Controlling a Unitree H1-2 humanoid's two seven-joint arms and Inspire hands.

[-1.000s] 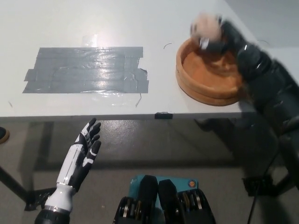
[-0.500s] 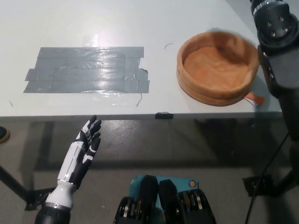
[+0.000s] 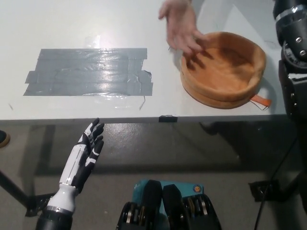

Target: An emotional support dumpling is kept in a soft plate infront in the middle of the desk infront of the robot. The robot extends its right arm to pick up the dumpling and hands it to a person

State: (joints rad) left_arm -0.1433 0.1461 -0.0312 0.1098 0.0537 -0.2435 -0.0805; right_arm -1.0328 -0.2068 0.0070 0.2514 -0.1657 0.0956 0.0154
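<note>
Left hand [image 3: 90,146] white and black, low at the lower left below the desk edge, fingers spread and pointing up, gripping nothing. Black right arm [image 3: 293,62] up along the right border, running out past the top edge; right hand itself out of view, so impossible to tell whether spread or closed, or whether anything is in it. Dumpling nowhere visible. Soft orange plate [image 3: 223,69] on the white desk [image 3: 96,24] at the right, round, raised rim, hollow bare. Small orange tab [image 3: 260,100] poking out from under the plate's near right side. Person's hand [image 3: 181,26] reaching in from the top edge, open, fingertips over the plate's far left rim. Patch of grey tape [image 3: 88,72] flat on the desk at the left, well apart from the plate.
</note>
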